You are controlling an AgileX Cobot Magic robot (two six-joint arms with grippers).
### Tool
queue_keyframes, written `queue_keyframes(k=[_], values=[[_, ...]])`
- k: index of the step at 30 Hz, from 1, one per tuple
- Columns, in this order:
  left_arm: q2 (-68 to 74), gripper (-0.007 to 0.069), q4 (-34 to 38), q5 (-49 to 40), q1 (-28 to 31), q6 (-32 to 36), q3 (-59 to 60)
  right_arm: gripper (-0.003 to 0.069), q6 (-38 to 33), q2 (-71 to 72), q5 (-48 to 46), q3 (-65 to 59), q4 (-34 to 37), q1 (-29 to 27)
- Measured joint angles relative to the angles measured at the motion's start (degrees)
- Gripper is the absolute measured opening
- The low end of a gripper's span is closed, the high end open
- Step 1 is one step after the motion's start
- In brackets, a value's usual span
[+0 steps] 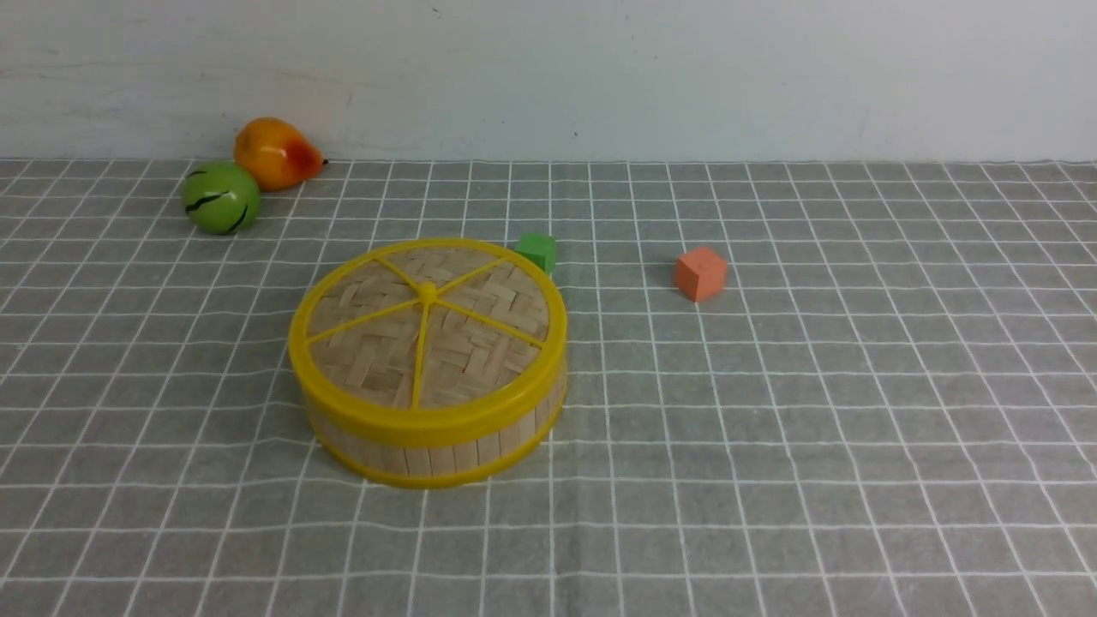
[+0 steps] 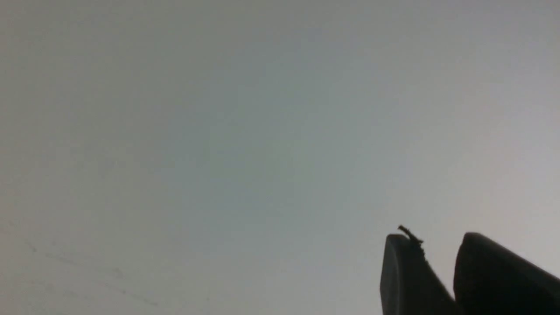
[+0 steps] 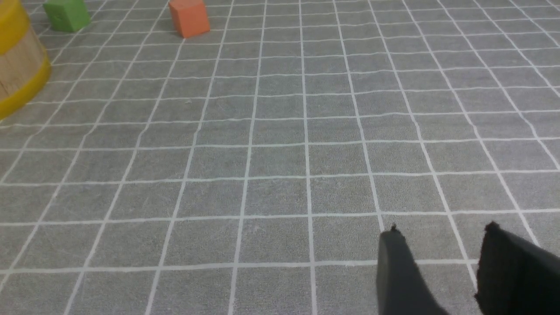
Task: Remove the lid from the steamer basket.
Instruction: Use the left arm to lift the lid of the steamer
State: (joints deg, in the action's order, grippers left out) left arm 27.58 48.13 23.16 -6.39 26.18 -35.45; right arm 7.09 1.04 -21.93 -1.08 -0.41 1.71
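Observation:
The lid (image 1: 480, 343), a woven bamboo disc with a yellow rim and yellow spokes, sits flat on the steamer basket (image 1: 428, 458), left of centre on the cloth. The basket's slat wall (image 3: 17, 70) and the lid's yellow rim (image 3: 11, 22) show at the edge of the right wrist view. Neither gripper shows in the front view. My left gripper (image 2: 437, 238) is open and empty, facing a blank grey surface. My right gripper (image 3: 442, 229) is open and empty, low over the cloth, well to the right of the basket.
A green cube (image 1: 537, 252) lies just behind the basket and an orange cube (image 1: 700, 272) lies to its right. A green ball (image 1: 220, 197) and an orange pear-shaped fruit (image 1: 274, 152) lie at the back left by the wall. A grey checked cloth (image 1: 857, 428) covers the table.

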Motion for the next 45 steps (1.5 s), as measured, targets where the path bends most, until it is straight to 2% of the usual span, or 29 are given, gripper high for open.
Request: queue_keyframes(k=[2, 5, 6, 8, 9, 10, 11, 13, 15, 24, 30, 34, 35, 38, 42, 45], values=[[4.86, 0.0171, 1.19, -2.87, 0.06, 0.25, -0.68, 0.0241, 0.0, 0.0, 0.0, 0.0, 0.0, 0.0], [10.83, 0.0162, 0.13, -14.0, 0.06, 0.62, -3.14, 0.0241, 0.0, 0.0, 0.0, 0.0, 0.0, 0.0], [16.38, 0.0139, -1.0, -24.6, 0.06, 0.62, -6.07, 0.0241, 0.0, 0.0, 0.0, 0.0, 0.0, 0.0], [21.79, 0.0104, -1.85, -36.02, 0.06, 0.56, -9.73, 0.0241, 0.0, 0.0, 0.0, 0.0, 0.0, 0.0], [26.04, 0.0064, -2.44, -45.66, 0.06, 0.56, -12.71, 0.0241, 0.0, 0.0, 0.0, 0.0, 0.0, 0.0], [26.77, 0.0064, -2.44, -45.66, 0.06, 0.56, -13.21, 0.0241, 0.0, 0.0, 0.0, 0.0, 0.0, 0.0], [32.87, 0.0006, -3.08, -57.45, 0.06, 0.51, -17.53, 0.0241, 0.0, 0.0, 0.0, 0.0, 0.0, 0.0], [38.42, -0.0013, -3.12, -65.82, 0.06, 0.45, -21.82, 0.0241, 0.0, 0.0, 0.0, 0.0, 0.0, 0.0], [42.25, -0.0013, -3.12, -69.78, 0.06, 0.44, -24.97, 0.0241, 0.0, 0.0, 0.0, 0.0, 0.0, 0.0], [51.29, -0.0013, -3.27, -75.49, 0.06, -2.28, -33.52, 0.0241, 0.0, 0.0, 0.0, 0.0, 0.0, 0.0], [56.4, -0.0013, -9.16, -77.66, 0.06, -9.02, -44.22, 0.0241, 0.0, 0.0, 0.0, 0.0, 0.0, 0.0], [63.04, -0.0013, -23.1, -81.87, -3.21, -18.58, -57.68, 0.0241, 0.0, 0.0, 0.0, 0.0, 0.0, 0.0], [63.04, -0.0013, -23.76, -82.04, -3.5, -19.04, -58.22, 0.0241, 0.0, 0.0, 0.0, 0.0, 0.0, 0.0], [70.05, -0.0013, -35.87, -83.7, -9.62, -27.18, -66.82, 0.0241, 0.0, 0.0, 0.0, 0.0, 0.05, 0.0], [76.58, -0.0008, -47.02, -84.34, -15.27, -30.83, -72.27, 0.0241, 0.0, 0.0, 0.0, 0.0, -0.01, 0.0], [80.88, 0.0057, -51.0, -84.44, -17.36, -32.35, -73.98, 0.0241, 0.0, 0.0, 0.0, 0.0, -0.01, 0.0]])
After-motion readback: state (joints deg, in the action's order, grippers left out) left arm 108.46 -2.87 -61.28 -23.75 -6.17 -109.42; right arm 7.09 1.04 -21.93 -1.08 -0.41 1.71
